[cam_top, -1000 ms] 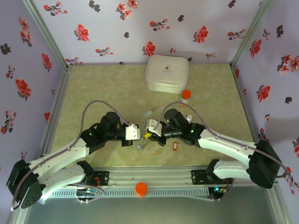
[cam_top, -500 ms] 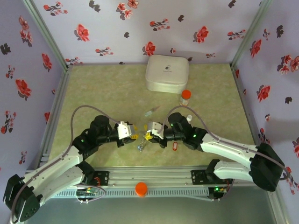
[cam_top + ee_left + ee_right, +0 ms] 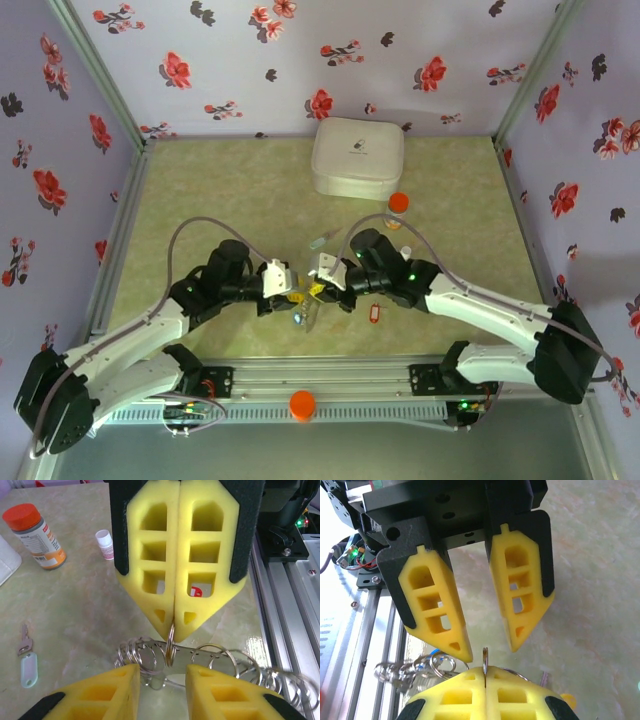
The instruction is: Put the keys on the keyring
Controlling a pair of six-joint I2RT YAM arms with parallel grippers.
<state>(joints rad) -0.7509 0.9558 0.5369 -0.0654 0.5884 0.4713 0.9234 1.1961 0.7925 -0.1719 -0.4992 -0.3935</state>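
Green surface (image 3: 200,200), right tool (image 3: 484,673) pinching keyring (image 3: 170,647) upright, left tool (image 3: 291,297) narrowly parted at its 9 o'clock

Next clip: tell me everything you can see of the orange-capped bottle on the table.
The orange-capped bottle is a small cylinder, plastic by its look, with a bright orange screw cap, a greyish shoulder, a white printed label too small to read and an orange band at the foot. It is closed and stands on its base on the greenish table, just in front of the white box, with a tiny white-capped vial beside it but apart. Nothing but the table appears to touch it.
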